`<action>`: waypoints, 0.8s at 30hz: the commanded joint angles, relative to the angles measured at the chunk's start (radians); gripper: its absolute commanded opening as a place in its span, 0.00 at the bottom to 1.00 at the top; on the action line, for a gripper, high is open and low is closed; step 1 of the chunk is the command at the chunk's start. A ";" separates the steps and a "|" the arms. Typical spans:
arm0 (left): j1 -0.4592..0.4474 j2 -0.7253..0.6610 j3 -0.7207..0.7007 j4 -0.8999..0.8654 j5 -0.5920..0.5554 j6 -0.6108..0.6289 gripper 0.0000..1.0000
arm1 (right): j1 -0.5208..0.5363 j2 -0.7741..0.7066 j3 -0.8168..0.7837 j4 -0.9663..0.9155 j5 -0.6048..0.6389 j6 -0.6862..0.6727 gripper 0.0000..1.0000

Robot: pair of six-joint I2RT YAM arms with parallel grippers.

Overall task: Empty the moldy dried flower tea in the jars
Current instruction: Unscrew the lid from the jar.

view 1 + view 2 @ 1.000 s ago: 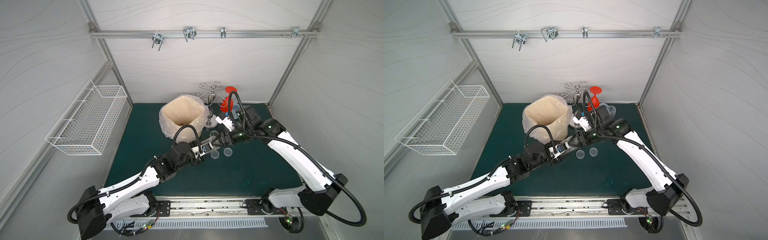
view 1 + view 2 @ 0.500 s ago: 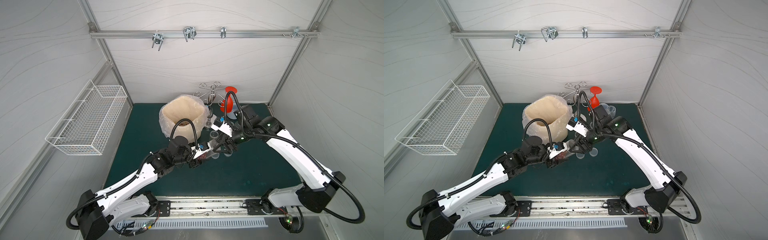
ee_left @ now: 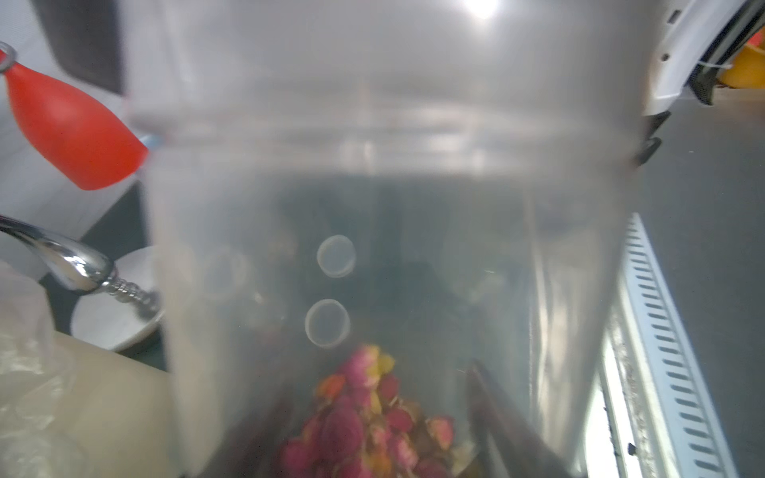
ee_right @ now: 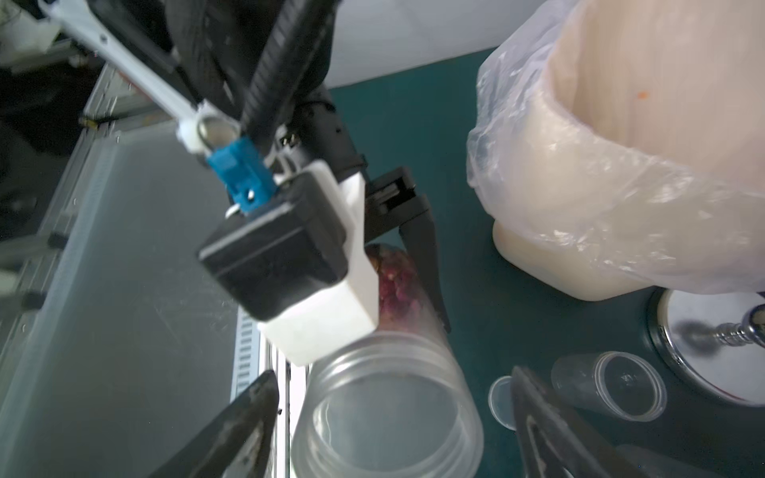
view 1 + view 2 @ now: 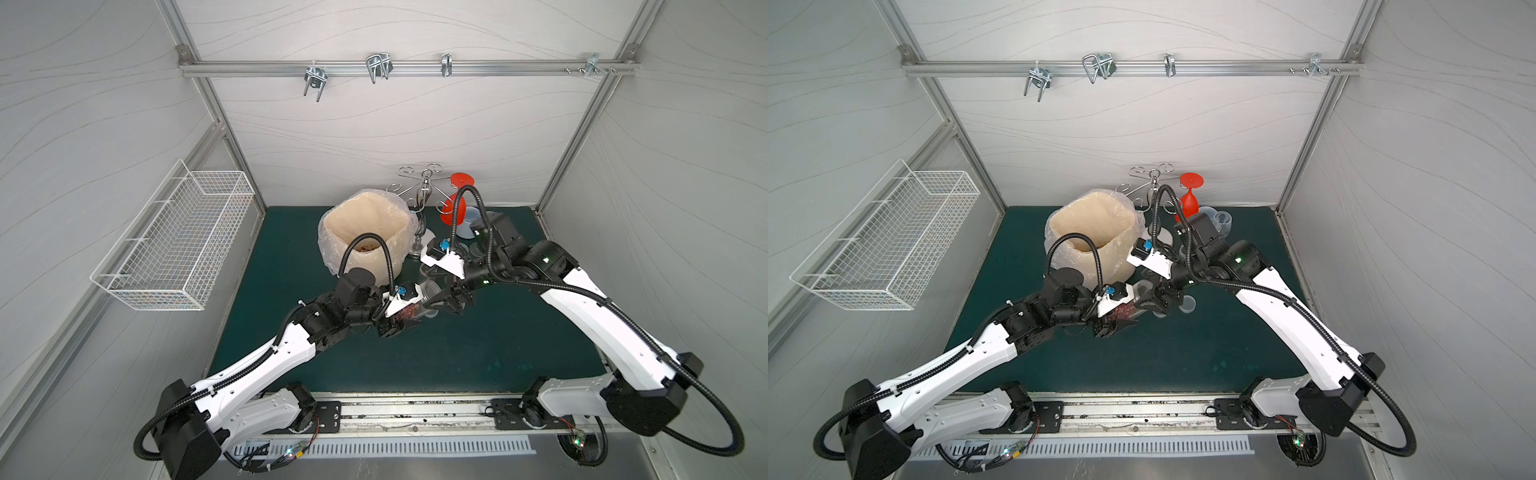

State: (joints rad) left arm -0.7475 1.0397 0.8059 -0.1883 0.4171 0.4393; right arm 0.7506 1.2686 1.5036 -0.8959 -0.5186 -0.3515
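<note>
Carefully: hold firm with the left gripper, closed on the tilted jar over the bench, with the tea heaped at its gripped end. Set the wide-open right gripper squarely around the mouth end before squeezing. Then tip toward the lined bin beyond. Cannot tell whether a lid covers that mouth.

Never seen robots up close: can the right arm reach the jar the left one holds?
Probably yes: the open right gripper has a finger on each side of the jar near its top, which the left gripper holds out; nothing stands between.
</note>
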 commanded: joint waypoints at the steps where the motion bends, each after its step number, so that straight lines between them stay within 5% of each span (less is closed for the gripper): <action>1: -0.001 -0.022 0.045 0.109 -0.172 0.044 0.00 | -0.011 -0.139 -0.048 0.161 0.079 0.342 0.94; 5: -0.009 -0.027 0.034 0.127 -0.246 0.079 0.00 | -0.077 -0.214 -0.093 0.144 0.097 0.660 0.98; 8: -0.028 -0.025 0.026 0.139 -0.290 0.118 0.00 | -0.107 -0.191 -0.087 0.091 0.079 0.771 0.99; 18: -0.086 -0.017 0.024 0.126 -0.400 0.211 0.00 | -0.108 -0.060 -0.093 0.109 -0.037 0.816 0.98; 24: -0.093 -0.013 0.027 0.124 -0.410 0.215 0.00 | -0.101 -0.046 -0.127 0.121 -0.070 0.814 0.88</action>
State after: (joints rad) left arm -0.8345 1.0309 0.8059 -0.1139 0.0235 0.6277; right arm 0.6460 1.2285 1.3853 -0.7918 -0.5453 0.4458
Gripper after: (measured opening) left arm 0.644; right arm 0.893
